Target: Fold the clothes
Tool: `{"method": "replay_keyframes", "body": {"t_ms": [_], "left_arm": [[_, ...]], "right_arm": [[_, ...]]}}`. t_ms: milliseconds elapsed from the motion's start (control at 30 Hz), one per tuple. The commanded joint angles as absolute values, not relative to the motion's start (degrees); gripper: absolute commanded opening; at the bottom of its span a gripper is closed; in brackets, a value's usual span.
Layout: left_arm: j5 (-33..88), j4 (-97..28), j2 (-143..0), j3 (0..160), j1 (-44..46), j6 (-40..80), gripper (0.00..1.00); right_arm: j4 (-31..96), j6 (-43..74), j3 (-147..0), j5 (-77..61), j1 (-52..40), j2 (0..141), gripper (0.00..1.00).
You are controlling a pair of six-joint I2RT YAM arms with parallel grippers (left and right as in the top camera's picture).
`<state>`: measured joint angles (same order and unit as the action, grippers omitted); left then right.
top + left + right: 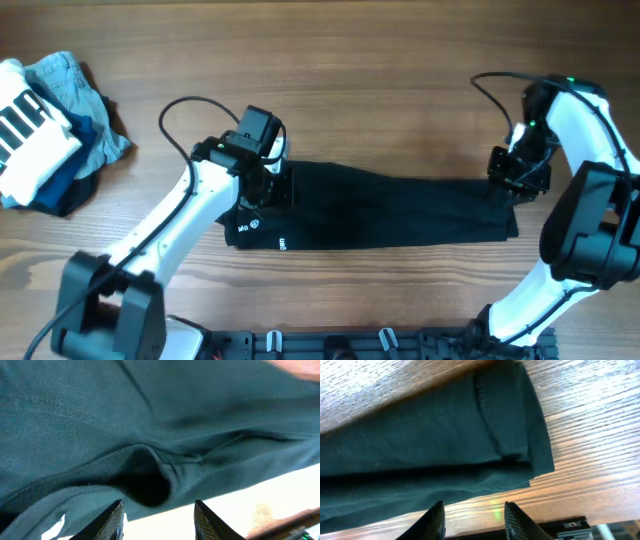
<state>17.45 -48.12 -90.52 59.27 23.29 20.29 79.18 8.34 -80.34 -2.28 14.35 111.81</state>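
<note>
Claws (pixel 272 182) (pixel 512 178): two (parted); black shirt (pixel 400 210): one

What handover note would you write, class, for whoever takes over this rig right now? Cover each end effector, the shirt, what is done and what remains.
Left end effector: open, at the left end of the black shirt, holding nothing.
Right end effector: open, at the shirt's right end, holding nothing.
Shirt: lies flat on the table as a long narrow band, white print facing up near the left end.
Done: the lengthwise folds.
Left: probably folding the band crosswise into a compact stack.
</note>
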Motion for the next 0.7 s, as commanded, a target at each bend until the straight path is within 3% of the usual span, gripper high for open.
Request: {"method": "replay_keyframes", "body": {"t_ms": [0, 67, 200, 333, 433, 667], "left_arm": [[11.6, -45.5, -95.7, 57.6, 22.6, 20.2, 0.47], [11.1, -44.0, -98.9, 57.4, 21.9, 20.3, 0.47], [11.1, -43.9, -105.5, 57.4, 21.4, 20.6, 0.47], [9.6, -43.3, -106.4, 57.4, 20.9, 20.6, 0.50], [8.9, -35.4, -106.4, 57.4, 17.3, 20.6, 0.57], [10.9, -20.1, -106.5, 57.4, 12.0, 20.6, 0.60]], "right_arm": [[78.8, 5.2, -79.7, -6.1, 16.3, 111.3, 0.53], [77.9, 4.6, -79.0, -6.5, 17.0, 111.3, 0.62], [71.0, 3.6, -71.9, -8.5, 16.9, 111.3, 0.62], [57.4, 12.6, -65.1, -1.1, 16.9, 111.3, 0.60], [47.5, 12.0, -65.1, -3.6, 16.8, 111.4, 0.61], [35.5, 10.0, -65.1, -7.6, 14.3, 111.4, 0.62]]}}
